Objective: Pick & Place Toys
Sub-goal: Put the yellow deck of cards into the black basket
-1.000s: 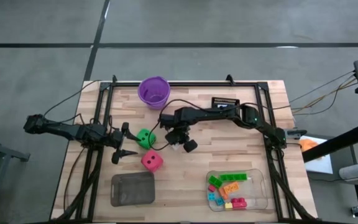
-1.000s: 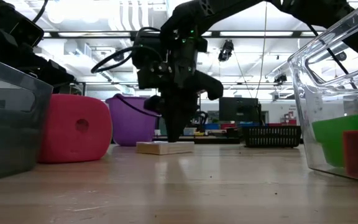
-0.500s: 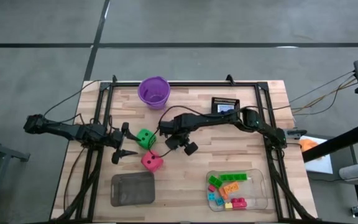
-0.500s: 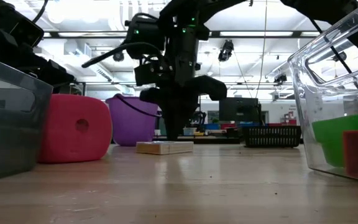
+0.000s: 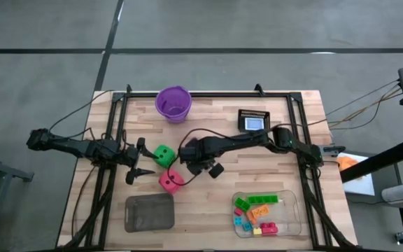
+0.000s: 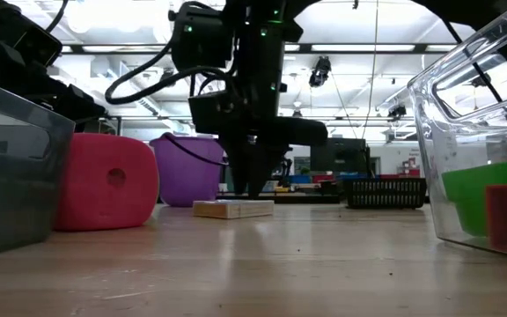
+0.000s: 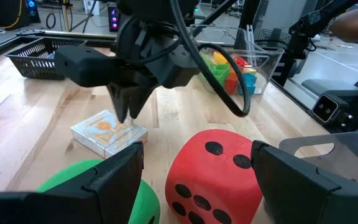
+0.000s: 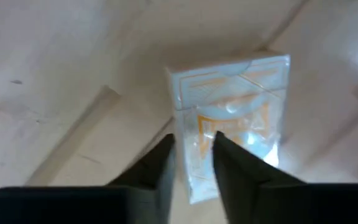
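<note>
A small flat pack of picture cards (image 7: 109, 134), pale with orange print, lies on the wooden table (image 5: 222, 203) directly under the right gripper (image 8: 193, 163), whose narrowly parted fingers hover over one end of it, gripping nothing. The red die (image 7: 215, 173) and green die (image 5: 164, 155) sit close beside; the left gripper (image 5: 137, 162) waits nearby, spread empty.

Dice (image 5: 170, 180) just beside card pack (image 7: 109, 134)

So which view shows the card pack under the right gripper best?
The right wrist view: the card pack lies near its middle, face up, beneath the right gripper fingertips. The left wrist view shows it flat, farther off; the low view edge-on; the high view hides it.
</note>
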{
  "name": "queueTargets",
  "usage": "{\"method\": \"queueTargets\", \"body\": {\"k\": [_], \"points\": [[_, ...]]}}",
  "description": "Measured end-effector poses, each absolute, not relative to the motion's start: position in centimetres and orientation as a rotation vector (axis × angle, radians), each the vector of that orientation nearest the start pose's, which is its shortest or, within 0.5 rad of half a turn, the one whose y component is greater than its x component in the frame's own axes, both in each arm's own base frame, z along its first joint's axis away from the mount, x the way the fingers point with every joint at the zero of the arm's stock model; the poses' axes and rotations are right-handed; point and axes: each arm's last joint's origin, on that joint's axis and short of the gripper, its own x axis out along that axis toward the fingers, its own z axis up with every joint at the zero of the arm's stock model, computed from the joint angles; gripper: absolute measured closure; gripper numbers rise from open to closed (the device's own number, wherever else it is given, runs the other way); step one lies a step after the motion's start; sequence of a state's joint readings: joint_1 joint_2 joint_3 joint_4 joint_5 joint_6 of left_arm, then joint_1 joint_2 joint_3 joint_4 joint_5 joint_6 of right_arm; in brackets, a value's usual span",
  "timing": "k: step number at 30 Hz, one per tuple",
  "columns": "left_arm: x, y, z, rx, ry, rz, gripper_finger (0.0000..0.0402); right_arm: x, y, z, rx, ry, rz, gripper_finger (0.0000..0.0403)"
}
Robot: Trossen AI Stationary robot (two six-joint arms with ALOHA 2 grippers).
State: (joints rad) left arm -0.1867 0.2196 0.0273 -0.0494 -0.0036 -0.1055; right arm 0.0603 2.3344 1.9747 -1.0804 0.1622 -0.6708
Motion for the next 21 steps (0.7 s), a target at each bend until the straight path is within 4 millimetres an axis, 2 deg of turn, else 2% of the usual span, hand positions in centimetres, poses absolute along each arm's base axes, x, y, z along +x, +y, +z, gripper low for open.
{"method": "queueTargets", "body": {"k": [6,12,14,18,21], "points": [[10.6,-2.0,15.0,-0.081,0.25,-0.169,0.0101,46.5,2.6,16.9,-0.743,1.42,0.366,0.0164],[10.6,-2.0,15.0,-0.082,0.251,-0.169,0.0101,46.7,1.9,16.8,-0.74,1.42,0.32,0.0021],[10.6,-2.0,15.0,-0.081,0.251,-0.169,0.0101,46.7,1.7,16.8,-0.756,1.429,0.301,0.0012],[10.6,-2.0,15.0,-0.081,0.25,-0.169,0.0101,46.9,1.5,16.8,-0.763,1.417,0.288,0.0035],[10.6,-2.0,15.0,-0.082,0.251,-0.169,0.0101,46.9,1.1,16.7,-0.759,1.422,0.284,0.0034]]}}
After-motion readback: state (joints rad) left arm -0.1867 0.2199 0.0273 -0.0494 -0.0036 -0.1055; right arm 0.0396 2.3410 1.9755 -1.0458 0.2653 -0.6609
